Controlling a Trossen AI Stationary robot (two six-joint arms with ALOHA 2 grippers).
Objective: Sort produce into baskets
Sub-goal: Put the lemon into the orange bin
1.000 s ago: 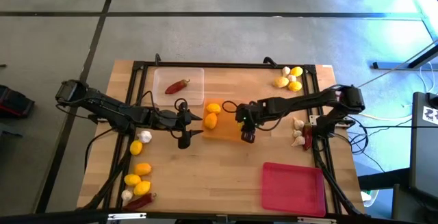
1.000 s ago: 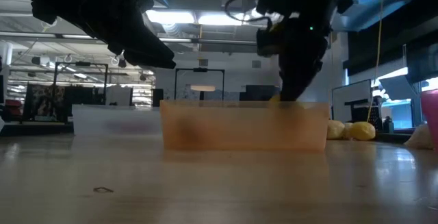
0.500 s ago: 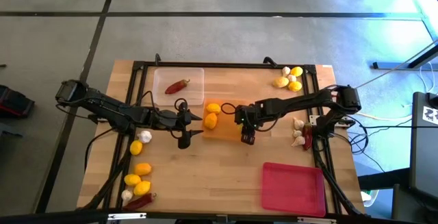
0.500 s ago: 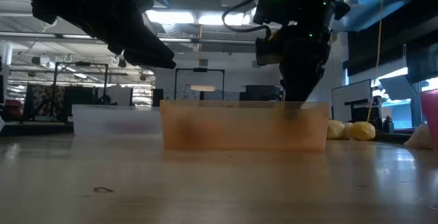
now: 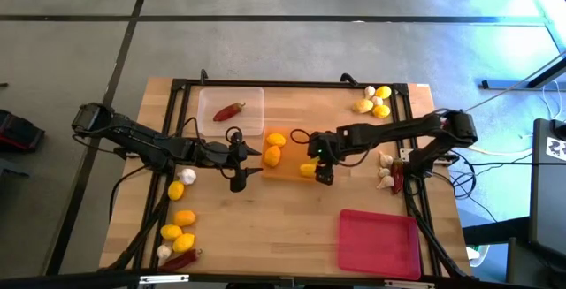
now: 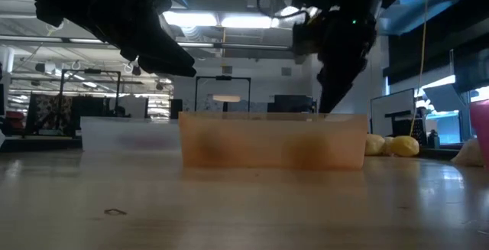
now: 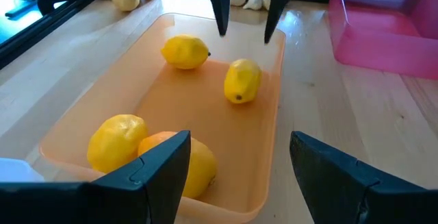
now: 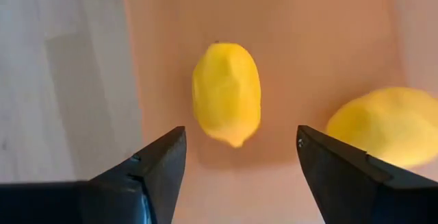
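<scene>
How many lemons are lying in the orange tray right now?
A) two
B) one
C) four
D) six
C: the left wrist view shows four lemons lying inside the orange tray, two near each end.

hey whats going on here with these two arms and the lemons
A two-arm robot is sorting produce into trays. The right gripper hangs open over the orange tray, with a lemon lying free in the tray just below it. Four lemons show in that tray. The left gripper waits open at the tray's other end. One chili lies in the clear tray; the red tray shows nothing in it.
</scene>
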